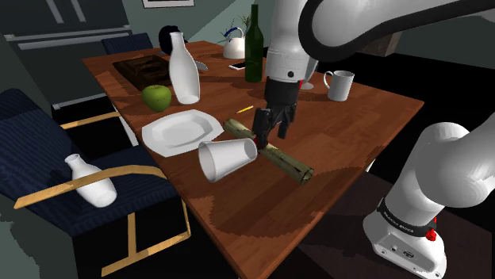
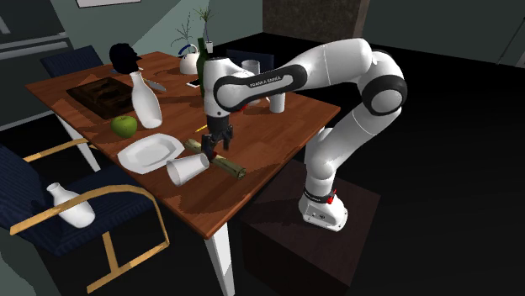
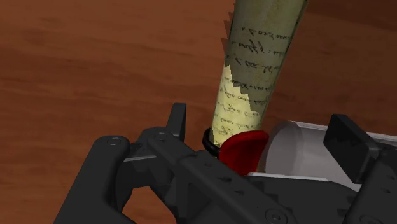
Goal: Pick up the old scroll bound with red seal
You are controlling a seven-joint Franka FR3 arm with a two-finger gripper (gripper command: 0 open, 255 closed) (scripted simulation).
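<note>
The scroll (image 1: 289, 164) lies flat on the wooden table (image 1: 357, 131). In the shoulder view its long axis runs from 10 o'clock to 4 o'clock. The gripper (image 1: 270, 139) points down over the middle section of the scroll. In the wrist view the gripper (image 3: 261, 121) is spread wide. 1 of the 2 black fingers (image 3: 177, 119) stands clear of the paper on one side, and the other stands over a white cup (image 3: 296, 149). Neither touches the scroll (image 3: 254, 70), so nothing is held. The red seal (image 3: 244, 151) sits on a dark band around the roll, between the 2 fingers. The paper is yellowed, with a ragged edge and lines of dark handwritten script, of which no word is legible. In the shoulder view the cup (image 1: 226, 160) lies on its side at 8 o'clock from the gripper, its base just beside the scroll; contact cannot be confirmed. A white plate (image 1: 181, 131) lies at 9 o'clock from the gripper and a green apple (image 1: 157, 97) at 10 o'clock. In the second exterior view the gripper (image 2: 213, 149) stands over the scroll (image 2: 231, 168), and the arm (image 2: 278, 76) carries the lettering FRANKA EMIKA.
</note>
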